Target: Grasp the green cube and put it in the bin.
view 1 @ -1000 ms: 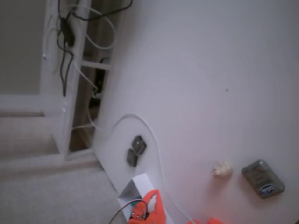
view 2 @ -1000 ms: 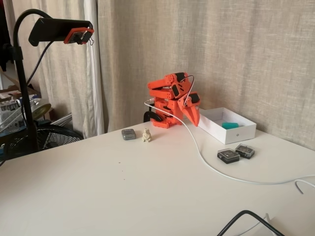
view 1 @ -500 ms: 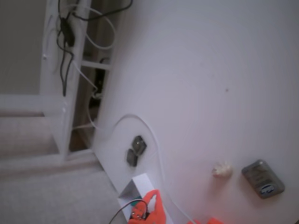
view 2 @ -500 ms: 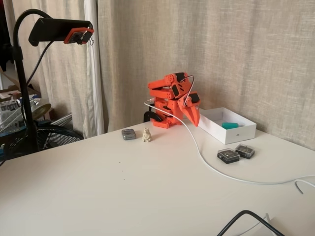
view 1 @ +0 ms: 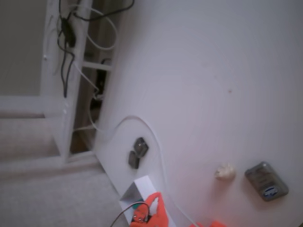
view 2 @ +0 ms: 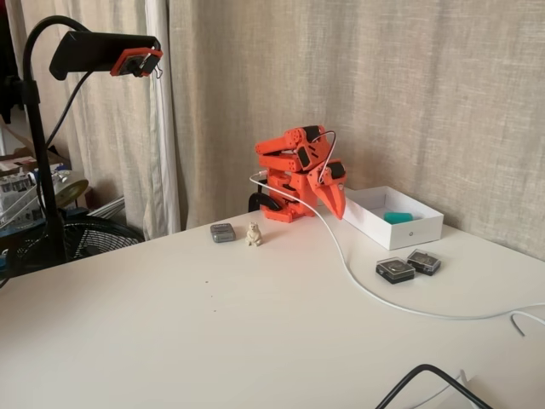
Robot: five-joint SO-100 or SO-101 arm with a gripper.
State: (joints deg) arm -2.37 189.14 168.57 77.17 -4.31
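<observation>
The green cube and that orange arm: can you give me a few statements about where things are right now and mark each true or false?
1. The green cube lies inside the bin. True.
2. The hand is holding the cube. False: it hangs folded beside the bin, with nothing in it.
3. Two dark grey pieces sit on the table outside the bin. True.
4. The small figurine stands inside the bin. False: it stands on the table beside a small grey tin.

Soft daylight, one fixed view blurred — washed-out, pinkish
</observation>
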